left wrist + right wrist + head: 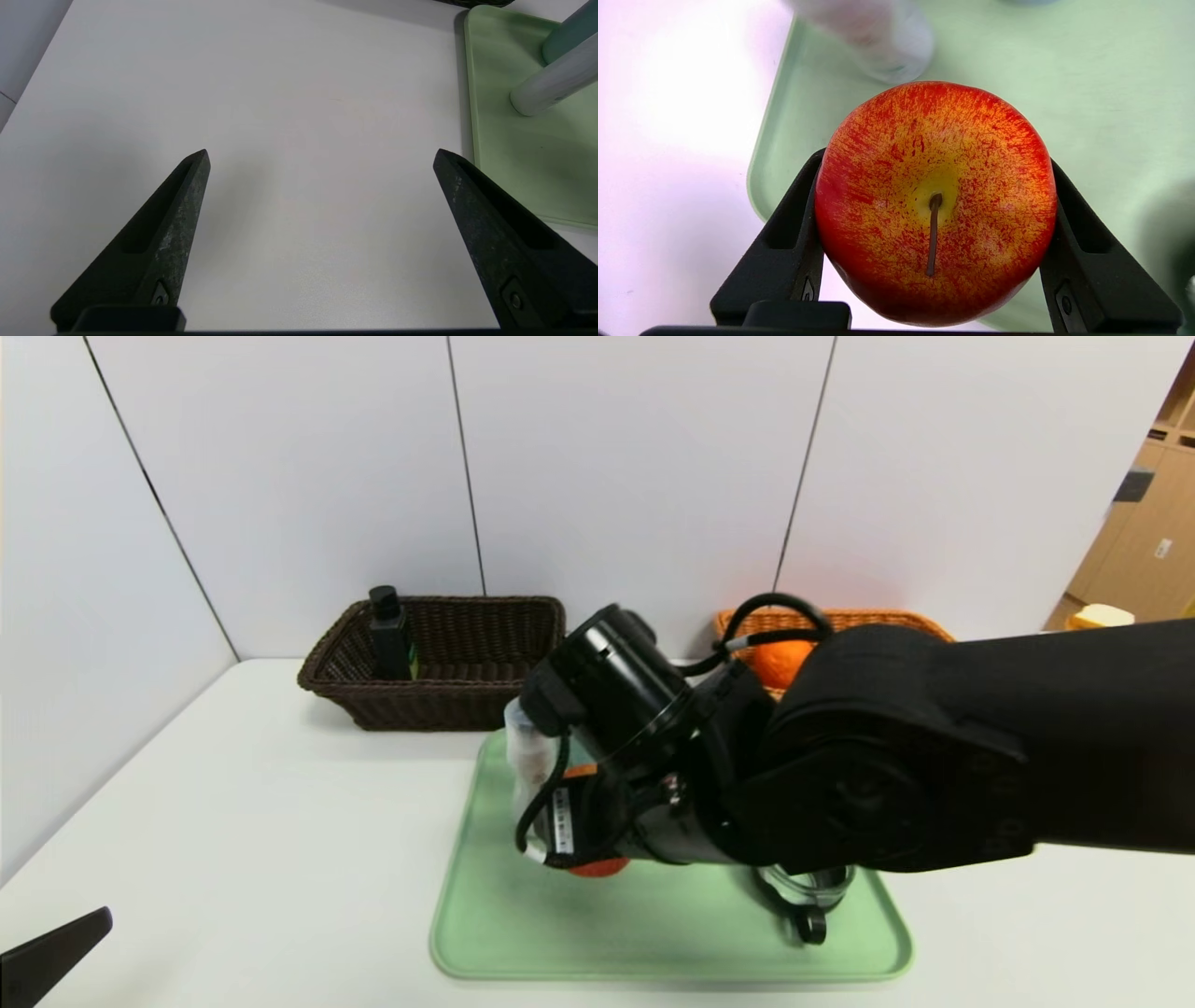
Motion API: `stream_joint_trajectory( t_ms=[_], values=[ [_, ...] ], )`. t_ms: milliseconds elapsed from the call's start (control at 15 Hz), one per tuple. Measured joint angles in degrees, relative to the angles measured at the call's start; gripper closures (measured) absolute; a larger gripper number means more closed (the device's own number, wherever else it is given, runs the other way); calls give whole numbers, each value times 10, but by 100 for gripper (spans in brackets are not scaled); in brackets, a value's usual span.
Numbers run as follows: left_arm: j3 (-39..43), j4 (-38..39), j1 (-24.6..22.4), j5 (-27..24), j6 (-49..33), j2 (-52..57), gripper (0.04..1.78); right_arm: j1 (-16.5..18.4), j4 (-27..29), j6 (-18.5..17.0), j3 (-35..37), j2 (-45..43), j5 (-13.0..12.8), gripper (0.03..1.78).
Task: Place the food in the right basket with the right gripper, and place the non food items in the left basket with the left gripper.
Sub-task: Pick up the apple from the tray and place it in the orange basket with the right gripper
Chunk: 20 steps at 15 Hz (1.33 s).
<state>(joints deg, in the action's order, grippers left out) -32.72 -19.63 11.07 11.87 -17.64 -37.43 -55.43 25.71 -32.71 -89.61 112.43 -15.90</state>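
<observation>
**Apple in the right gripper's grasp**

Over the green tray (653, 933) mid-bench, the right gripper (934, 242) clamps the apple (936, 200) by its sides, stem up, probably for the right basket (920, 621). The left gripper (320, 161) waits spread wide near the bench's left front corner.

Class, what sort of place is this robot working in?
Probably an indoor lab or test room: a plain white table against bare panelled walls, with a green tray and two wicker baskets staged for sorting.
</observation>
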Motion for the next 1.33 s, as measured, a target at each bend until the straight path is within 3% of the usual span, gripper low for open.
stream_joint_trajectory(
  t_ms=[267, 333, 600, 867, 1067, 1333],
  values=[
    [-1, -1, 0, 0, 1, -1, 13, 94, 11, 22, 3, -94, 5, 60],
    [0, -1, 0, 0, 1, -1, 13, 123, 9, 33, 0, -111, 16, 60],
    [0, -1, 0, 0, 1, -3, 13, 276, 5, 98, -44, -144, 104, 60],
    [1, -3, 0, 0, 0, -3, 13, 398, -48, 154, -72, -108, 123, 60],
    [1, -2, 0, 0, 0, -3, 13, 455, -64, 156, -80, -58, 125, 60],
    [-1, -1, 0, 1, 0, -3, 13, 491, -63, 159, -122, 19, 115, 60]
  ],
)
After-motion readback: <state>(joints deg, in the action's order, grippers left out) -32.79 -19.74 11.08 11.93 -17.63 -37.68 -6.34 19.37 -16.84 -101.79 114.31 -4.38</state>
